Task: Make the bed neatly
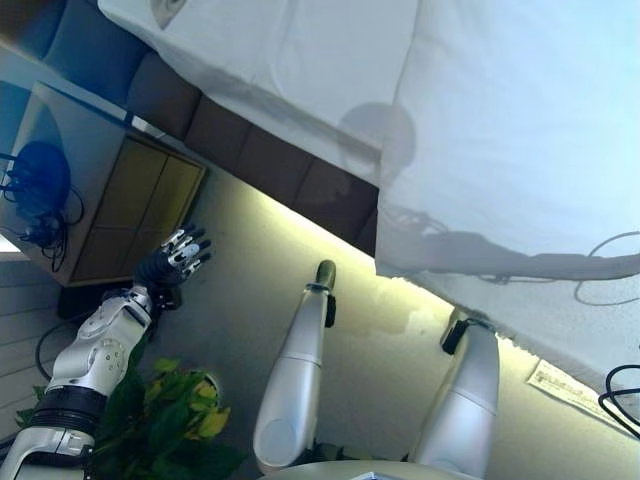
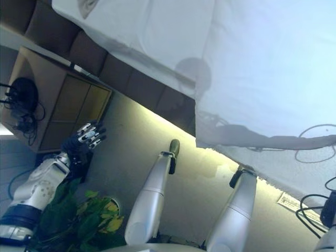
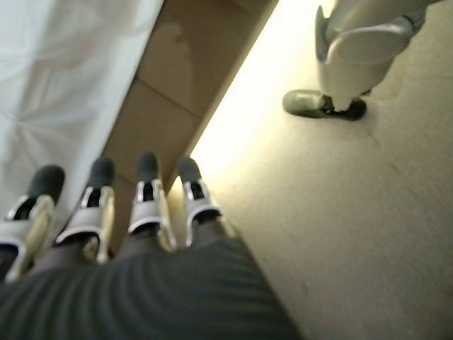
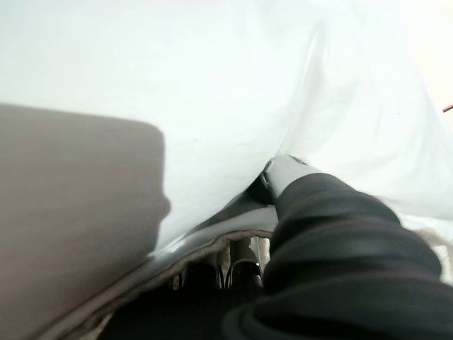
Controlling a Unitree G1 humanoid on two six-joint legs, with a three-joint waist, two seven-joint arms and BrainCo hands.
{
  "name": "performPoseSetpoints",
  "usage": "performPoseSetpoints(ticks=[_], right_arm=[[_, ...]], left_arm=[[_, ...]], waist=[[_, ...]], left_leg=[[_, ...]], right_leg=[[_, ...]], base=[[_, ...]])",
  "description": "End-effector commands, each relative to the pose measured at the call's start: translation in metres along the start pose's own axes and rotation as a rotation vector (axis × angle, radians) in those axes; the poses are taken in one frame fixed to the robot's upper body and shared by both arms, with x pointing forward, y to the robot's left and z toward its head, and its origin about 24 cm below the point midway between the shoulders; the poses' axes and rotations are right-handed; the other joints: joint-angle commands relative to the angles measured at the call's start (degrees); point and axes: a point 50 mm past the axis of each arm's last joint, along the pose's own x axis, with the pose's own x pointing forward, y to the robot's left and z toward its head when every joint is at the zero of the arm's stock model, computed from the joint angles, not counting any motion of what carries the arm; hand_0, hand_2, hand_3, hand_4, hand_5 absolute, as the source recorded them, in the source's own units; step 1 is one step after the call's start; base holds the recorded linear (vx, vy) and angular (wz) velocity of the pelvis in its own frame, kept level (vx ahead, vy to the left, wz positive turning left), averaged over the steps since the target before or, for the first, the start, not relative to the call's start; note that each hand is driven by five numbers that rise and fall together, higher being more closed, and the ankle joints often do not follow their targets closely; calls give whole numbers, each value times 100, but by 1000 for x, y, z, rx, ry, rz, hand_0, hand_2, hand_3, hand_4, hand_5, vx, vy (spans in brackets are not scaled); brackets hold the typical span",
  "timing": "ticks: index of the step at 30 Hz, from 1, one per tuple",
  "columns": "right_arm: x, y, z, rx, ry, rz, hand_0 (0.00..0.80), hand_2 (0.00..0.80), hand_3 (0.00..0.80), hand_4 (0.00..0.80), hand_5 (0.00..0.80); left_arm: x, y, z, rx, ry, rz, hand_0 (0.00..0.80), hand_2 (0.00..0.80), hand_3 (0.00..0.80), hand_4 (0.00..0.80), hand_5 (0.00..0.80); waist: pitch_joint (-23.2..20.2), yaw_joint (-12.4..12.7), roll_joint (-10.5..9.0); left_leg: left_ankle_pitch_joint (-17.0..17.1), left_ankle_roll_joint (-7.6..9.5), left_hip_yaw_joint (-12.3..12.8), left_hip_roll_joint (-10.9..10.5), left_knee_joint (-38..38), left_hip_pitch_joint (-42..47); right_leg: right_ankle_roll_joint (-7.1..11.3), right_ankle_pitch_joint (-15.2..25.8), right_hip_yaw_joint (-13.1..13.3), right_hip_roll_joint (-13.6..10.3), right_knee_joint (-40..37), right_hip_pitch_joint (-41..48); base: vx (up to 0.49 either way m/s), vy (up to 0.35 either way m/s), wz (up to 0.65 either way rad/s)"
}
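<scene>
White cotton duvet [image 1: 520,130] fills the upper right of the left eye view, its edge hanging over the dark brown padded bed frame [image 1: 250,150] that runs diagonally from upper left toward centre. At middle left, the left hand [image 1: 175,258] hangs over the beige carpet [image 1: 250,280], clear of the bedding, fingers straight and spread, holding nothing. The right hand [image 4: 283,177] shows only in its wrist view, tucked under a fold of the white cover; whether its fingers grip the cloth I cannot tell.

Risk, as I judge it: pulling with one hand alone could drag the cover askew or bunch it.

A white printed paper [image 1: 565,385] lies on the carpet at lower right; its writing is too small to read.
</scene>
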Motion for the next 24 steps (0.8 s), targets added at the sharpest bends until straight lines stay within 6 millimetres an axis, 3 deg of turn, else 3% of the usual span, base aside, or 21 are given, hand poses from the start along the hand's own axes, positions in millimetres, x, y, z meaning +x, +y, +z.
performPoseSetpoints(ticks=[1, 4, 11, 20, 24], right_arm=[[-1, -8, -30, -76, 36, 90, 800, 800, 800, 800, 800], [-4, -16, -60, -119, 77, 127, 800, 800, 800, 800, 800], [-29, -11, -135, -246, 141, 201, 800, 800, 800, 800, 800], [-56, -29, -195, -381, 286, 205, 800, 800, 800, 800, 800], [-67, -44, -212, -469, 352, 191, 800, 800, 800, 800, 800]], left_arm=[[0, -3, 2, -42, -50, 1, 0, 0, 0, 0, 0], [5, -11, 0, -40, -52, -5, 0, 0, 0, 0, 0], [14, -25, -18, -26, -6, 11, 0, 0, 0, 0, 0], [29, -51, -62, -54, 109, 8, 0, 0, 0, 0, 0], [29, -67, -90, -57, 214, -35, 0, 0, 0, 0, 0]], waist=[[-342, 55, -288], [-410, 34, -406], [-606, 54, -728], [-1033, 69, -946], [-1459, 69, -1034]], left_leg=[[457, 150, -254, 204, -769, 408], [501, 142, -267, 232, -1006, 750], [608, 152, -314, 237, -1753, 1745], [922, 222, -366, 322, -3042, 3138], [1084, 222, -172, 448, -3797, 3918]], right_leg=[[-141, 724, -161, -55, -727, 378], [-91, 798, -285, -69, -1013, 767], [37, 1103, -500, -41, -1933, 1823], [70, 1513, -736, 102, -3251, 3269], [125, 1686, -881, 170, -3950, 4068]], base=[[80, 26, 14], [75, 48, 15], [81, 47, 3], [87, 84, 1], [164, 120, 5]])
